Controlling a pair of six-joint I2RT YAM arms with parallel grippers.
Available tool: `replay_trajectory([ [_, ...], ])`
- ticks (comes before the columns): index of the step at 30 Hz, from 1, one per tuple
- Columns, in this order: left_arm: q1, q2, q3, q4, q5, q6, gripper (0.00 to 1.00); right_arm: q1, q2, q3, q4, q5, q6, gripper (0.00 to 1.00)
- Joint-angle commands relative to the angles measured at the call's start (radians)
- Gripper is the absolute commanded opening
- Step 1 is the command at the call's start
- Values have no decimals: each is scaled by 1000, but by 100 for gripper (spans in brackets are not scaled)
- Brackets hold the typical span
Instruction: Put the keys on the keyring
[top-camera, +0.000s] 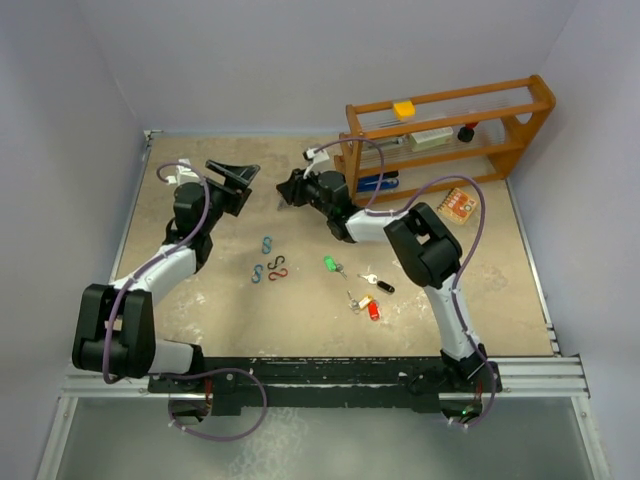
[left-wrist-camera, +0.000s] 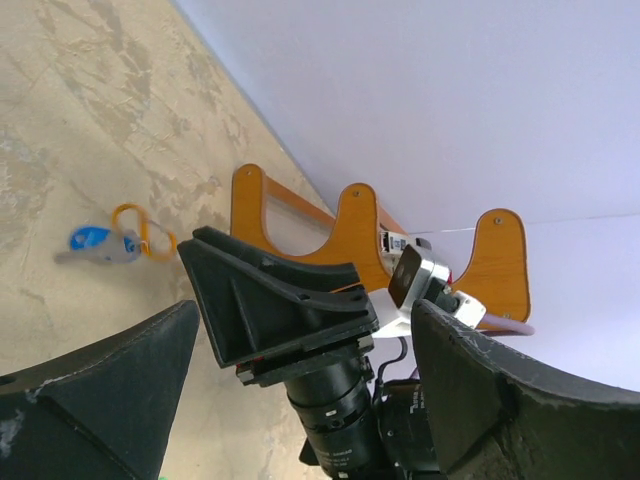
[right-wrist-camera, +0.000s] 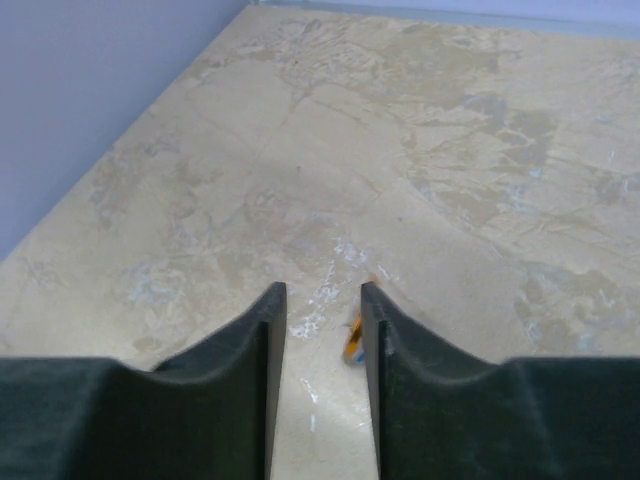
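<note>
The orange keyring (left-wrist-camera: 142, 228) lies on the table with a blue-tagged key (left-wrist-camera: 92, 240) on it. In the right wrist view a sliver of the ring (right-wrist-camera: 352, 338) shows against the inner side of the right finger. My right gripper (top-camera: 284, 194) (right-wrist-camera: 318, 300) is open with a narrow gap, low over the ring. My left gripper (top-camera: 236, 178) (left-wrist-camera: 305, 312) is wide open and empty, facing the right gripper from the left. A green-tagged key (top-camera: 329, 264), a black one (top-camera: 385, 286), a yellow one (top-camera: 365, 302) and a red one (top-camera: 374, 312) lie loose mid-table.
Four small S-shaped clips (top-camera: 268, 262) lie left of the loose keys. A wooden rack (top-camera: 450, 135) with small items stands at the back right, and an orange notebook (top-camera: 458, 204) lies in front of it. Walls close the back and both sides.
</note>
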Motion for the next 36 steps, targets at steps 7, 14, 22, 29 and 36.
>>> replay_trajectory([
  [7, 20, -4, -12, 1, -17, 59, 84, 11, -59, -18, 13, -25, -30, 57],
  [14, 21, 15, -5, -80, -75, 158, 84, 10, -271, -217, -57, 66, -46, 64],
  [22, 15, 75, 33, -181, -134, 294, 77, 10, -520, -290, -394, 191, -50, 76],
  [29, -105, 114, 140, -413, -317, 480, 76, 10, -644, -302, -686, 242, -26, 78],
  [36, -224, 212, 263, -591, -416, 597, 77, 11, -720, -317, -822, 301, -74, 84],
])
